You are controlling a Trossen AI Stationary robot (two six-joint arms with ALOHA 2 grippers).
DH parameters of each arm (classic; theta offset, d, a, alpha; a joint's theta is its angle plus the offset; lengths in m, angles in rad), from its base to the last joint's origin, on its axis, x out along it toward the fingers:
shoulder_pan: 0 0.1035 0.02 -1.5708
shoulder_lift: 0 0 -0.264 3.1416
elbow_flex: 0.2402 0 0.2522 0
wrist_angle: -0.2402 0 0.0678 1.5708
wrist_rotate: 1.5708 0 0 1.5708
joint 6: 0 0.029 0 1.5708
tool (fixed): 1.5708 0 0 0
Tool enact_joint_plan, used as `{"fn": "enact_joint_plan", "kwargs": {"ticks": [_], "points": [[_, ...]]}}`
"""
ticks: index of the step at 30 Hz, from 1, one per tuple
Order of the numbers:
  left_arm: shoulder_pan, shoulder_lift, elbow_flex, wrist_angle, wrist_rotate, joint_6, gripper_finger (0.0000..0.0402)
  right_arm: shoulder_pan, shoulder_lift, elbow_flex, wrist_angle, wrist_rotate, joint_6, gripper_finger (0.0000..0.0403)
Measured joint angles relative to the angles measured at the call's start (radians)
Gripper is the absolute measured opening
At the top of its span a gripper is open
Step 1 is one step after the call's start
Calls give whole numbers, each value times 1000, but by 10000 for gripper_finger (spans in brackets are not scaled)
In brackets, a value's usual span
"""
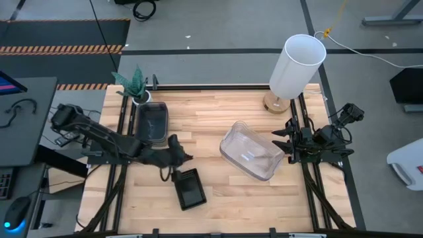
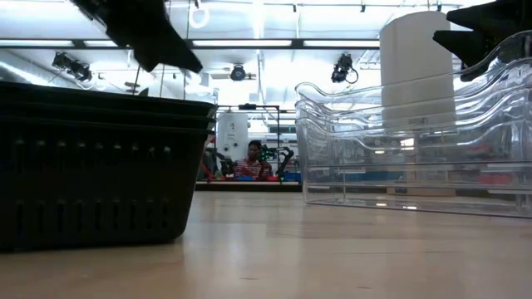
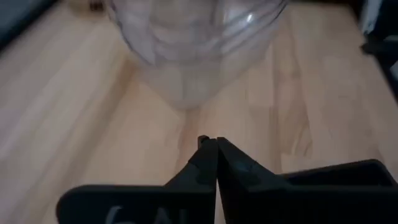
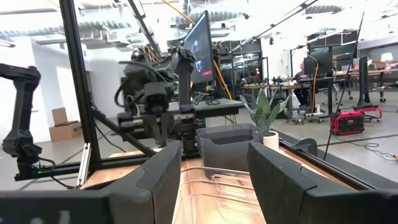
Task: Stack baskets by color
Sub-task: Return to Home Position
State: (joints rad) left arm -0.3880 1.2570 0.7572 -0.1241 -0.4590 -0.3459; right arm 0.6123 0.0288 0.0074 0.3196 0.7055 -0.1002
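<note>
The clear baskets (image 1: 250, 158) sit nested on the table (image 1: 211, 112), right of middle; the smoky grey stack (image 1: 152, 123) stands back left beside the plant (image 1: 135, 82); the black stack (image 1: 190, 190) lies near the front; the left gripper (image 1: 186, 157) hovers between the grey and black stacks, fingers (image 3: 202, 165) pressed together, holding nothing; the right gripper (image 1: 279, 142) waits just beside the clear baskets, fingers (image 4: 158, 180) partly open, empty.

Bright ceiling strips (image 2: 249, 42) overhead — soft shadows, glare on clear baskets (image 1: 251, 151).
</note>
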Motion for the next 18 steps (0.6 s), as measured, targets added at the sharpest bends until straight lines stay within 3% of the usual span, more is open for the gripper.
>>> {"fn": "enact_joint_plan", "kwargs": {"ticks": [9, 18], "points": [[68, -199, -312, 520, -28, 205, 4, 0, 0, 0, 0, 0, 0, 189], [159, -427, -543, 729, -29, 235, 3, 0, 0, 0, 1, 0, 0, 189]]}}
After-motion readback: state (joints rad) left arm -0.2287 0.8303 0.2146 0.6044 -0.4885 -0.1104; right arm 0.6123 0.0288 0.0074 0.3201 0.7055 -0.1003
